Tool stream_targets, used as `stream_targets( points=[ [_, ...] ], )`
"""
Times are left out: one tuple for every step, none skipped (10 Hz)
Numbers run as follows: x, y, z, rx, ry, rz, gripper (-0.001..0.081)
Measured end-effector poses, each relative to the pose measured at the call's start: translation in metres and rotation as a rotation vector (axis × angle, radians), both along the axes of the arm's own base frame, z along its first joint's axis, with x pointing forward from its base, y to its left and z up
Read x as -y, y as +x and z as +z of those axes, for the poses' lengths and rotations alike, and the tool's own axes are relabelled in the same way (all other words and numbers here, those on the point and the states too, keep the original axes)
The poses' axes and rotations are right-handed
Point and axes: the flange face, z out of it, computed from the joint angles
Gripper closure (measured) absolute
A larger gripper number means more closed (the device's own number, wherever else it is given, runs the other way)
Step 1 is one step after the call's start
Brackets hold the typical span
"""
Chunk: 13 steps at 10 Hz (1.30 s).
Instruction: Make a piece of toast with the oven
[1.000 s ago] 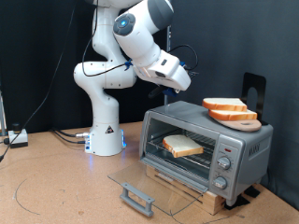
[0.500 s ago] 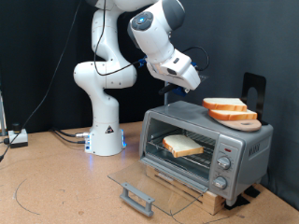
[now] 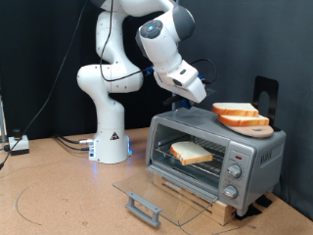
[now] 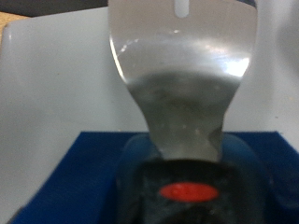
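A flat, squarish slice of pale bread with a golden-brown crust [image 3: 192, 152] lies on the wire rack inside the boxy silver-grey countertop toaster oven [image 3: 252, 155], whose glass drop-down door [image 3: 155, 192] hangs open over the brown table [image 3: 59, 196]. The slice is likely light, soft and crumbly, so it is better lifted from underneath than pinched at the edge. More slices sit on a round wooden board [image 3: 256, 128] on the oven's roof.

The white arm reaches over the oven's top, with the pincer [image 3: 186, 97] above the roof, towards the exterior view's left of the stacked slices. In the wrist view a flat, shiny metal spatula blade [image 4: 184, 65] runs out from a dark handle with a red mark [image 4: 187, 190]. The pincer appears clenched on that handle, though its fingers are not visible.
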Motion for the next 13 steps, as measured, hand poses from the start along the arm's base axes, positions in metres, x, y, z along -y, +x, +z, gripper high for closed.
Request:
stream_targets(
  points=[
    [0.000,-0.002,-0.002,-0.002,0.003,0.012,0.0409],
    [-0.001,-0.004,-0.005,-0.004,0.004,0.021,0.0409],
    [-0.002,-0.005,-0.008,-0.008,0.002,0.027,0.0409],
    [-0.004,-0.007,-0.010,-0.013,0.000,0.030,0.0409],
    [-0.006,-0.009,-0.013,-0.015,0.003,0.028,0.0409],
    [-0.009,-0.010,-0.016,-0.015,0.006,0.023,0.0409],
    [-0.012,-0.011,-0.019,-0.015,0.011,0.020,0.0409],
    [-0.014,-0.012,-0.022,-0.015,0.012,0.019,0.0331],
    [-0.016,-0.013,-0.024,-0.015,0.011,0.018,0.0137],
    [-0.017,-0.013,-0.025,-0.012,0.013,0.014,0.0040],
    [-0.017,-0.013,-0.025,-0.008,0.019,0.007,0.0040],
    [-0.018,-0.012,-0.024,-0.001,0.032,0.001,0.0010],
    [-0.018,-0.011,-0.021,0.012,0.054,-0.004,0.0010]
  ],
)
